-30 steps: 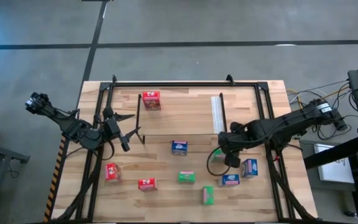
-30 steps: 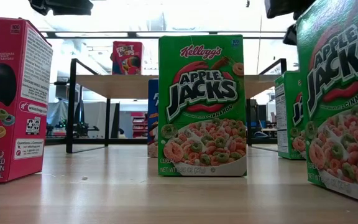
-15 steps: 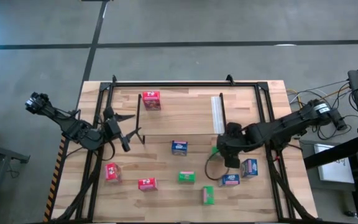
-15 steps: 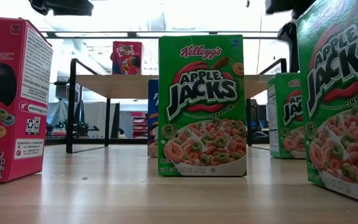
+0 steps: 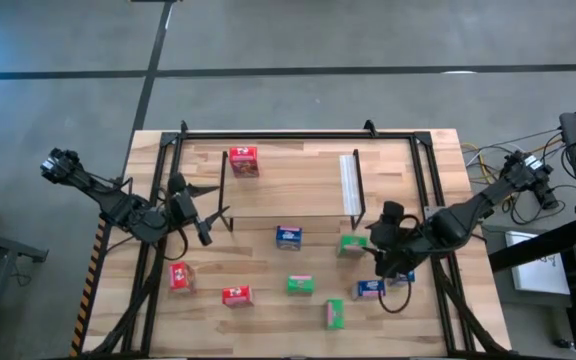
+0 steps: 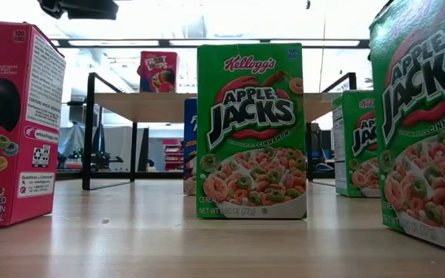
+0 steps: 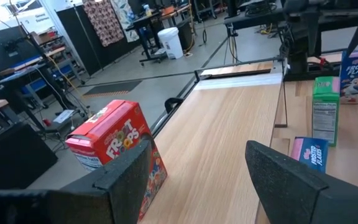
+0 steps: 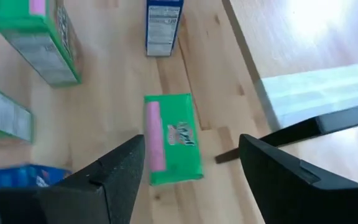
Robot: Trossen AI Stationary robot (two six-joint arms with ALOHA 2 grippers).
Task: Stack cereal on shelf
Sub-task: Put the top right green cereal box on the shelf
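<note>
The shelf (image 5: 288, 185) is a low black wire rack with a wood top and a white strip (image 5: 349, 182). One red cereal box (image 5: 243, 161) stands on its top. The other boxes are on the table: a green one (image 5: 353, 243) beside the shelf's right leg, a blue one (image 5: 288, 236), and more near the front. My right gripper (image 5: 376, 250) is open just right of that green box, which lies ahead between its fingers (image 8: 171, 138) untouched. My left gripper (image 5: 203, 215) waits open at the shelf's left end, the red box (image 7: 114, 146) ahead of it.
Near the table's front stand two red boxes (image 5: 179, 276) (image 5: 235, 295), two green ones (image 5: 299, 285) (image 5: 335, 314) and a blue one (image 5: 370, 288); another blue box (image 5: 402, 270) shows partly under my right arm. A bigger black frame (image 5: 268, 133) rings the table.
My right gripper carried the green box a little toward the shelf's right leg, set it upright on the table and let go. It then drew back toward the table's right edge. The green box now stands free. My left arm kept still.
</note>
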